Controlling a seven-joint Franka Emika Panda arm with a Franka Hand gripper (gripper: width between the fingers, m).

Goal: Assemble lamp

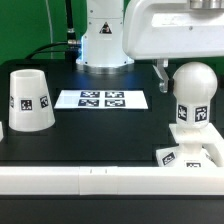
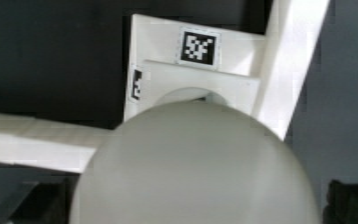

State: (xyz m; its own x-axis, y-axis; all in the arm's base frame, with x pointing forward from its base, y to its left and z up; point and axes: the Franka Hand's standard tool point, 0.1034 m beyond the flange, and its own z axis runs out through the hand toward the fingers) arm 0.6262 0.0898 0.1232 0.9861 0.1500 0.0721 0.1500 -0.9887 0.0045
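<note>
The bulb post (image 1: 192, 95) stands upright at the exterior view's right, over the square base (image 1: 172, 156), which lies against the front rail. Whether the post is seated in the base I cannot tell. My gripper (image 1: 183, 82) is down around the post's round top. One dark finger (image 1: 160, 72) shows just clear of the post's side, and the other is at the picture's right edge. In the wrist view the round top (image 2: 194, 165) fills the space between my dark fingers (image 2: 345, 200), with a small gap showing. The tagged base (image 2: 194, 55) lies beyond. The shade (image 1: 30, 100) stands far left.
The marker board (image 1: 100, 99) lies mid-table between the shade and the post. A white rail (image 1: 90, 180) runs along the front edge and also shows in the wrist view (image 2: 34, 135). The arm's white pedestal (image 1: 105, 45) stands at the back.
</note>
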